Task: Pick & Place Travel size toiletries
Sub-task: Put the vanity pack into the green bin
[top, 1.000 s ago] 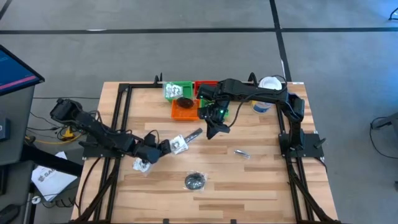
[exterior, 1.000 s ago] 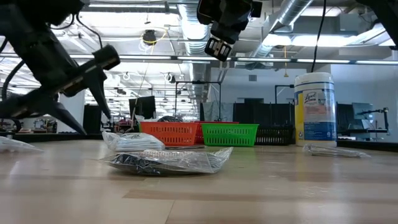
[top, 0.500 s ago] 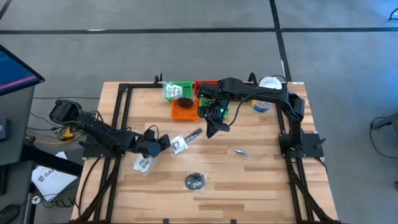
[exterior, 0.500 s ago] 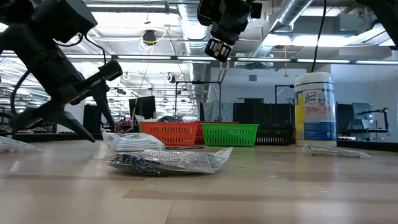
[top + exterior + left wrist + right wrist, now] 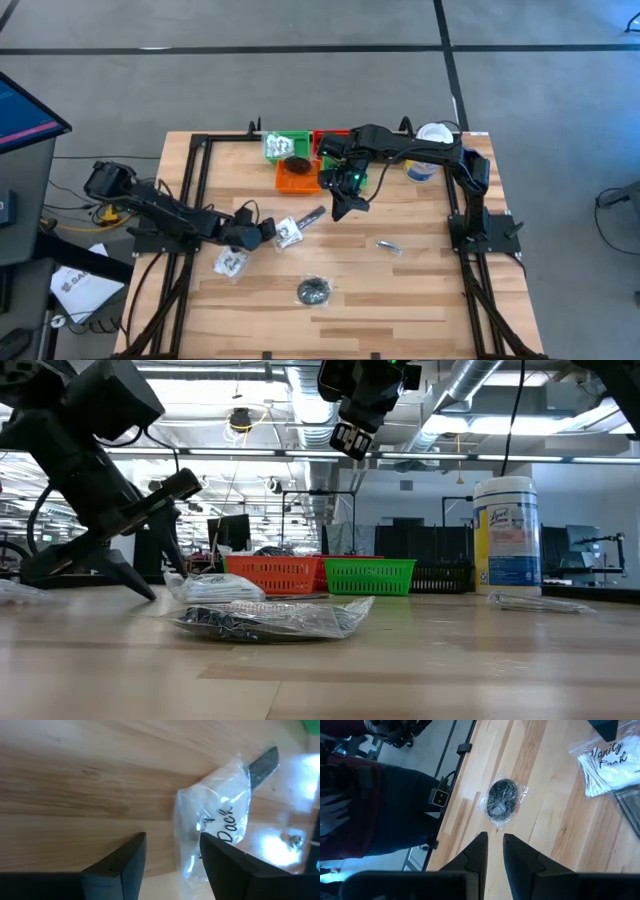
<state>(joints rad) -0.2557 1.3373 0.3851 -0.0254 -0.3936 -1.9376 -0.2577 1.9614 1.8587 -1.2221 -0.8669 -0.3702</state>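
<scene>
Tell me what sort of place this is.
Probably a robotics lab or workshop in an industrial hall: a wooden table with two mounted arms, bare ceiling ducts, and rows of monitors behind.

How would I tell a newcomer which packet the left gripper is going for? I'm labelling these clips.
Start at the wooden table and find the left gripper left of centre. The clear packet lies just ahead of its open fingers; unlike the other packets, it has a dark strip sticking out at one end.
</scene>
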